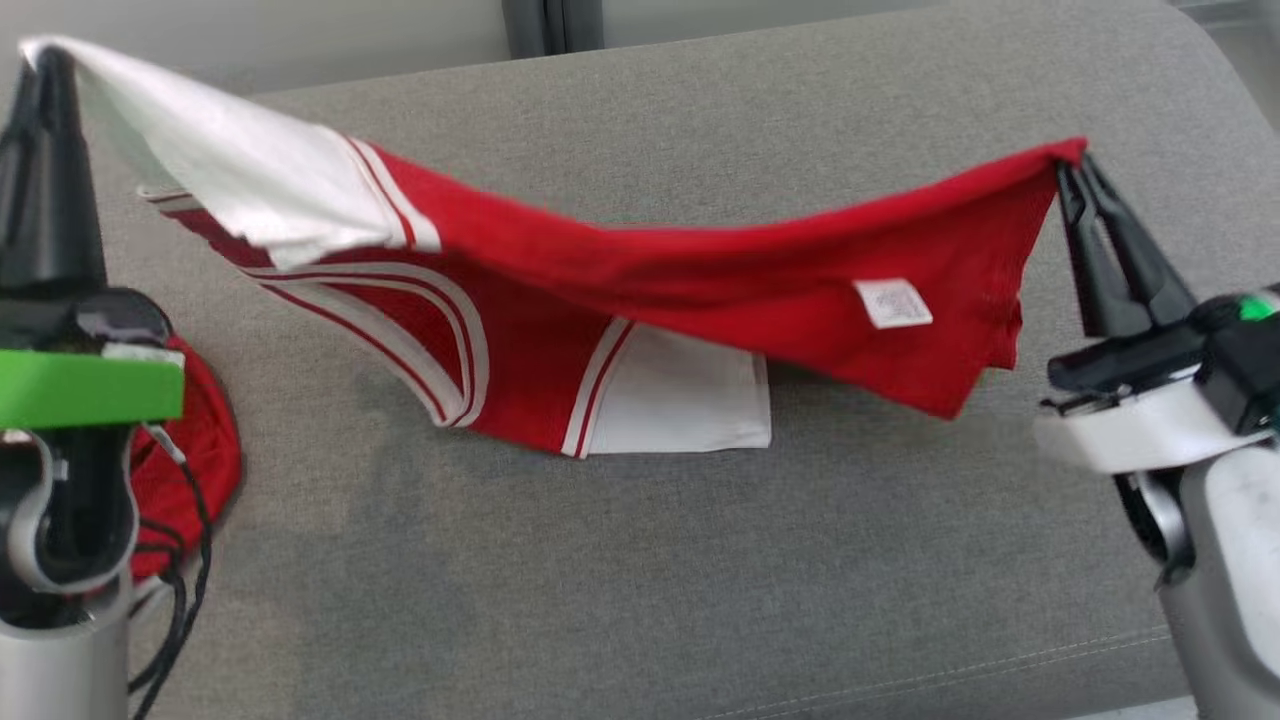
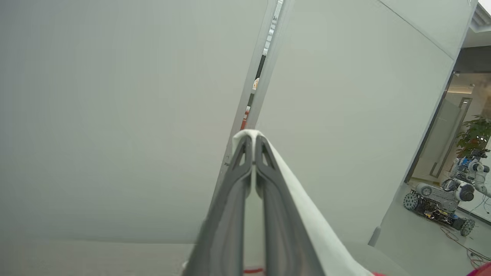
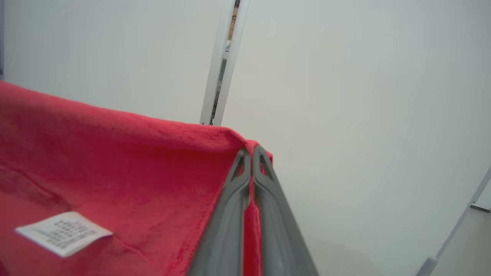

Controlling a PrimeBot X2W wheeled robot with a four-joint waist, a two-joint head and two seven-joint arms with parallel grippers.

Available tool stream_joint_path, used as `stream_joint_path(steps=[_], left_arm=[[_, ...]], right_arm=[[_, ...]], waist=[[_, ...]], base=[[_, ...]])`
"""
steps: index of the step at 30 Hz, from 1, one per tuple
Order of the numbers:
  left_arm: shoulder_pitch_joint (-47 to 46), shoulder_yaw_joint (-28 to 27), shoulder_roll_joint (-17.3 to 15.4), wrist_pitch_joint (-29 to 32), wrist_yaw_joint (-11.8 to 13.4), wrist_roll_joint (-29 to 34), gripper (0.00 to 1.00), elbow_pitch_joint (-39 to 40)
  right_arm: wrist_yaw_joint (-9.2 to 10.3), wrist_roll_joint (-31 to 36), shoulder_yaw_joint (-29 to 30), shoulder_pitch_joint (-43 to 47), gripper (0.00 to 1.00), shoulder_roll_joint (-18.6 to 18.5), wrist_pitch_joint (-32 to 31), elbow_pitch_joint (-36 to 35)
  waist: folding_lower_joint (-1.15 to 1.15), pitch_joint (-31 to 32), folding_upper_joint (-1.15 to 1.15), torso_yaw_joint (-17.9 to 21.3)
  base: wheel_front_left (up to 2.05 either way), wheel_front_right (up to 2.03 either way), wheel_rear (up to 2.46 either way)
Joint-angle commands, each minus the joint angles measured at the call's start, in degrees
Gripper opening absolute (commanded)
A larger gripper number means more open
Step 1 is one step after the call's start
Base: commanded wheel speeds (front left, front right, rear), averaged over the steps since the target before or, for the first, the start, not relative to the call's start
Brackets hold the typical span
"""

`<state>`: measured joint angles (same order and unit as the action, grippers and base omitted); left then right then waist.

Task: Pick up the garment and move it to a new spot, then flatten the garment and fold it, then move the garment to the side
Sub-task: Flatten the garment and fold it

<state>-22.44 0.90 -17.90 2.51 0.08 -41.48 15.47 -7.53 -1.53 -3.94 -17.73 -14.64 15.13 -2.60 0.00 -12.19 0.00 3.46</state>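
The red-and-white garment (image 1: 650, 270) hangs stretched between 2 claws above the grey cushion (image 1: 700, 580). The left claw (image 1: 47, 62) clamps its white corner; the right claw (image 1: 1072, 172) clamps its red corner.

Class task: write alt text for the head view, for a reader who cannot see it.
A red knit T-shirt with white sleeves and stripes hangs stretched above a grey fabric cushion, its lower folds resting there. The left gripper has its jaws shut on a white sleeve end, the right gripper on a red corner.
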Motion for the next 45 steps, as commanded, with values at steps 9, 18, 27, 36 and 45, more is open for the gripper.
stream_joint_path(steps=[9,18,27,36,45], left_arm=[[-14.38,1.43,-2.04,9.83,2.19,-3.91,0.0,-1.55],[-11.17,6.78,-0.42,14.43,2.45,-4.72,0.0,-6.94],[-14.4,9.76,1.64,10.1,-0.02,-2.05,0.0,-17.37],[-13.05,10.39,1.74,5.17,-2.32,-0.84,0.0,-21.94],[-11.94,10.02,1.91,3.5,-2.51,-1.38,0.0,-21.85]], right_arm=[[0.08,-5.93,-1.77,-11.24,0.0,-9.38,0.02,5.81],[0.08,-14.1,-8.36,-14.47,0.0,-11.32,-5.24,19.09],[0.08,-14.53,-14.93,-26.37,1.0,-6.91,-0.93,40.47],[0.08,-27.6,-16.96,-19.39,1.0,-6.42,0.09,38.51],[0.06,-46.11,-24.7,-21.3,1.0,-12.95,-14.84,34.0]], waist=[[0.0,0.51,0.0,0.01],[0.0,-4.3,0.0,-1.02],[0.0,-10.18,0.0,-2.94],[0.0,-9.38,0.0,-3.91],[0.0,-10.18,0.0,-4.42]], base=[[0.0,0.0,0.0],[0.0,0.0,0.0],[0.0,0.0,0.0],[0.0,0.0,0.0],[0.0,0.0,0.0]])
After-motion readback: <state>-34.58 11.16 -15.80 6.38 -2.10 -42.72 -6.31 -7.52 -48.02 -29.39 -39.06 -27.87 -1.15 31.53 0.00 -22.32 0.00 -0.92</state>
